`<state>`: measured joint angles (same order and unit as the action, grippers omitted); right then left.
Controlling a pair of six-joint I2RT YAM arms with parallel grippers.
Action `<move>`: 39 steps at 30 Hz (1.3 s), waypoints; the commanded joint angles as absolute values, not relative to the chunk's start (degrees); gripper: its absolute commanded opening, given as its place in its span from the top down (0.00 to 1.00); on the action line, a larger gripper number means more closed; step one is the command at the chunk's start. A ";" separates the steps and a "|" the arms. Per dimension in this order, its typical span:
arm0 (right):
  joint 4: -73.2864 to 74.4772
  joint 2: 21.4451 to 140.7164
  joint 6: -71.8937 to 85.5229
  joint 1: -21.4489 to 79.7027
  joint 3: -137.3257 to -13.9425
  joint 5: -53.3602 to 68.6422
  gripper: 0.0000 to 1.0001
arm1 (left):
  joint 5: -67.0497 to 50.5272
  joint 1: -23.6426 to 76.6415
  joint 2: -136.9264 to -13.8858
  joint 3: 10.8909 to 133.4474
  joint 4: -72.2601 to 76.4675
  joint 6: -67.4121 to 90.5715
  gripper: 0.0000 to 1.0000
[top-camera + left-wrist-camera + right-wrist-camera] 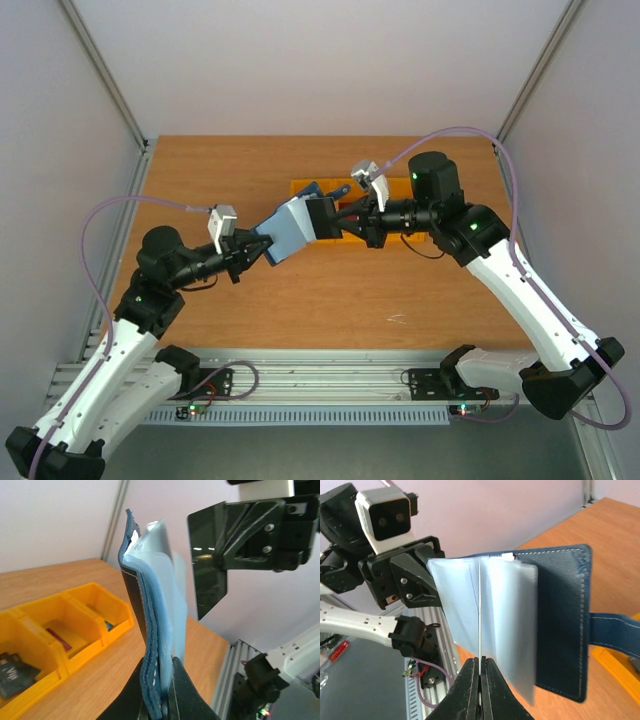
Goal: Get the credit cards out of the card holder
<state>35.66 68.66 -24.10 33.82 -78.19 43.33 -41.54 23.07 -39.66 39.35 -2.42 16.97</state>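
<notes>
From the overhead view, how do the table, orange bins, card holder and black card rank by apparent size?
1. Table
2. Orange bins, though partly hidden
3. Card holder
4. Black card, smallest, even though it is held up nearer the camera

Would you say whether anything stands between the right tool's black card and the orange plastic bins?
Nothing visible does; the thin black card in the right tool is clear of the navy wallet, near the orange bins.

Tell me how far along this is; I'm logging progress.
Done: a dark card and a red card lie in the orange bin. In hand: the right gripper pinches a black card outside the card holder, which the left gripper grips. Left: setting it down; sleeves look empty.
</notes>
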 commanded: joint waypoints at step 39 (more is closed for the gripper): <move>70.29 141.37 8.91 45.43 -136.85 -34.01 0.99 | 18.02 20.74 -27.16 30.35 -19.61 20.74 1.00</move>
